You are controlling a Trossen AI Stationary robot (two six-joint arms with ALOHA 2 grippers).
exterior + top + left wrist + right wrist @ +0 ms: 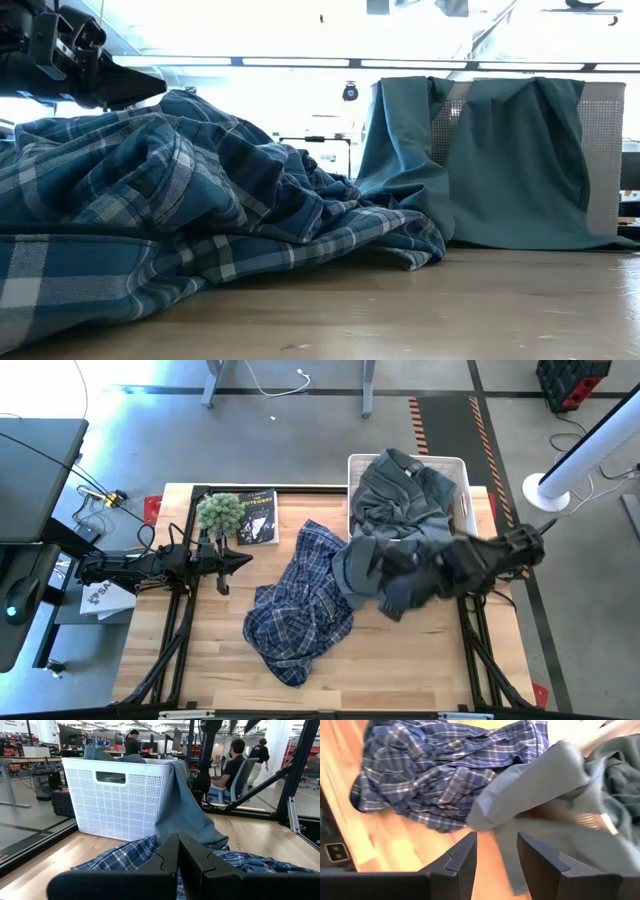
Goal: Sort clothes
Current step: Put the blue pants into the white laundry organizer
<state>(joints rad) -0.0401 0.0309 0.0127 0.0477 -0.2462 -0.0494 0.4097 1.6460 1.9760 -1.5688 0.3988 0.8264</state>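
Beyond our wooden table point(400, 660) a workshop is showing, with people sitting at desks in the left wrist view. Our right gripper point(496, 857) is hovering with its fingers apart and nothing between them; the hanging edge of the grey-blue garment point(560, 795) is lying just ahead of the fingertips and partly under the gap, with bare table beside it. That garment is draping out of the white basket point(460, 465) over its front wall and down onto the table. Just beside it, touching its lower edge, the navy-and-white plaid shirt point(300, 605) is lying crumpled mid-table. Our left gripper point(178, 855) is waiting with its fingers pressed together near the plant point(220, 512) and a dark book point(257, 517), the plaid shirt spreading on the table just ahead of its tips.
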